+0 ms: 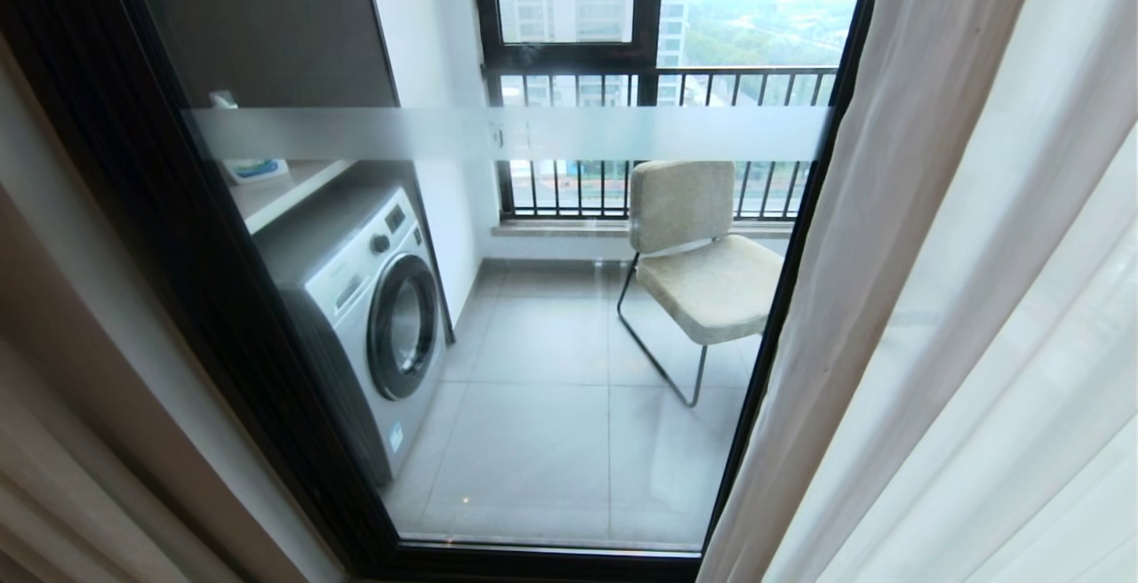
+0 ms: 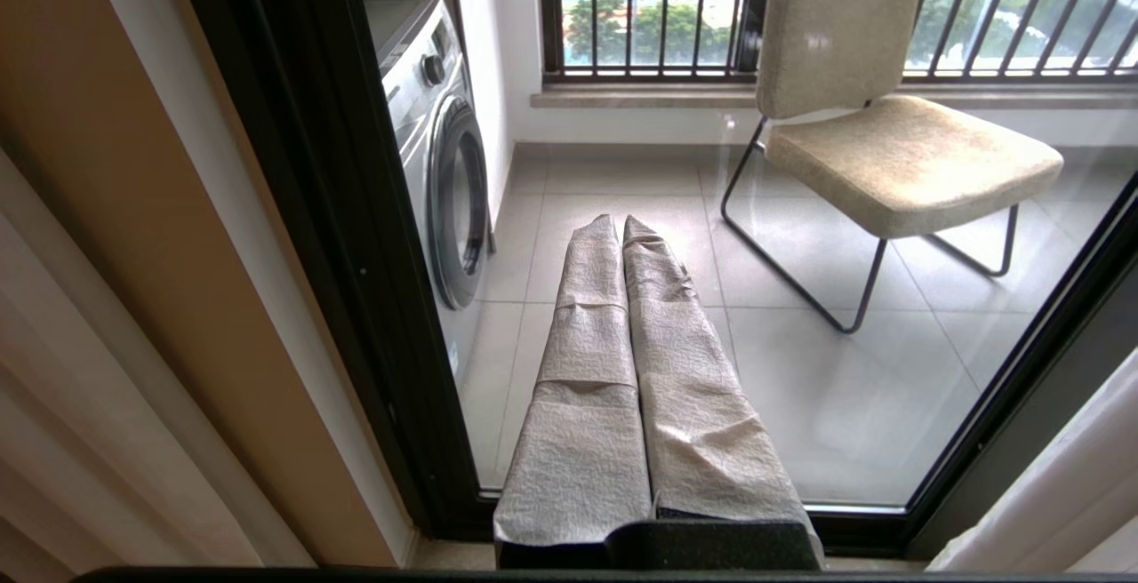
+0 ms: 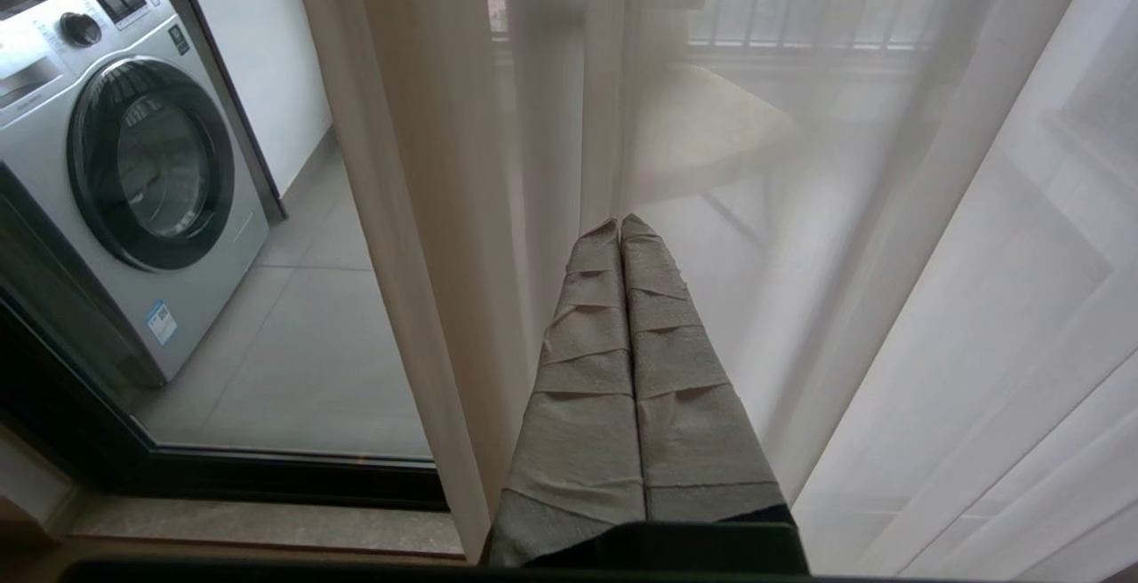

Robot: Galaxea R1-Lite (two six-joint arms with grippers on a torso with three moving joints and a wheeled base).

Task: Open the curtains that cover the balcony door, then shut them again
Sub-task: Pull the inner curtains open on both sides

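Curtains on the left (image 1: 53, 441): beige folds are hanging at about 8 o'clock in the head view, bunched well clear of the glass.
Balcony door (image 1: 533, 316): its glass panel is showing bare across the middle, a frosted band (image 1: 516, 132) running over it; a washing machine (image 1: 373, 316) and a chair (image 1: 698, 254) are standing beyond.
Curtains on the right (image 1: 960, 299): sheer white folds are covering the glass from 1 o'clock down to 5 o'clock, their edge lying along the dark frame.
Left gripper (image 2: 622, 220): it is pointing at the bare glass, its wrapped fingers (image 2: 591, 316) pressed together and holding nothing.
Right gripper (image 3: 620, 221): it is facing the sheer, its fingers (image 3: 667, 361) likewise closed and empty, their tips just beside the fabric; contact cannot be told.
Stage, as a judgement: neither arm appears to be working a panel yet.
Risk, glass: a closed fingertip driving forward is likely to be striking the pane rather than cloth, since the left side is uncovered.
Risk, sheer: thin fabric may be slipping off shut fingers, or snagging on their wrapping and straining.
Risk, layers: catching only the sheer could be leaving the heavier drape behind.
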